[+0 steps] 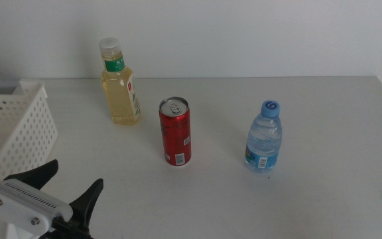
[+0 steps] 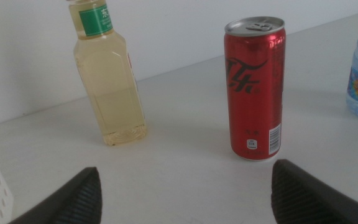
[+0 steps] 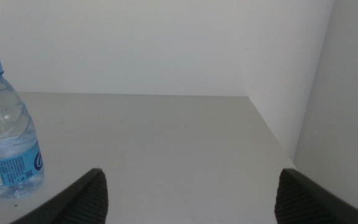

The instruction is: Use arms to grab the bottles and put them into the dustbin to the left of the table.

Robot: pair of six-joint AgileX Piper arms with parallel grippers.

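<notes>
Left pincer [image 1: 71,189] wide open and empty, red can [image 1: 176,131] just ahead, yellow-liquid bottle [image 1: 120,82] beyond, dustbin [image 1: 12,126] beside it, right pincer [image 3: 188,196] wide open, empty, water bottle [image 3: 8,149] nearby

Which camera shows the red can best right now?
The left wrist view: the red can stands close, whole, label readable. The middle view shows it smaller, between both bottles. The right wrist view misses it.
</notes>
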